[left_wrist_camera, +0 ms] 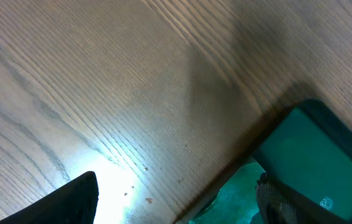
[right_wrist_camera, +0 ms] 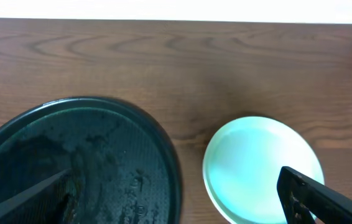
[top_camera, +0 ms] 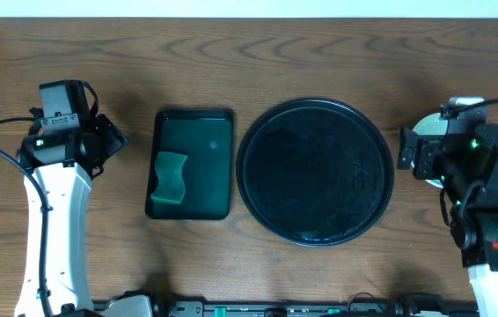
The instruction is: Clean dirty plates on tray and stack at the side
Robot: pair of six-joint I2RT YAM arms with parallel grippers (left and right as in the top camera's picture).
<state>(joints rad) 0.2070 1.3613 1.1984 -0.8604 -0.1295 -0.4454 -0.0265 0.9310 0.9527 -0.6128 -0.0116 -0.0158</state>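
- Right gripper (top_camera: 410, 151) is spread wide and pinching nothing. The left gripper (top_camera: 113, 139) is spread and empty too, parked over the table (top_camera: 319, 53).
- The closest worry: one of my right fingers (right_wrist_camera: 316, 196) hangs over the near edge of the plates (right_wrist_camera: 257, 165). If I pull away low, I reckon it clips that rim and skids them across the wood.
- I see one pale round outline, so I can't tell how many plates are stacked there. A nudge could shift a pile I can't count.
- The plates sit on the table under and just ahead of my right gripper, beside the tray (right_wrist_camera: 170, 162) but apart from its rim.
- The tray itself holds no plates.
- Farthest off, a left finger (left_wrist_camera: 282, 199) hovers by the green rectangular tray (left_wrist_camera: 313, 149) and its sponge (left_wrist_camera: 235, 193). A careless dip there could knock that rim.
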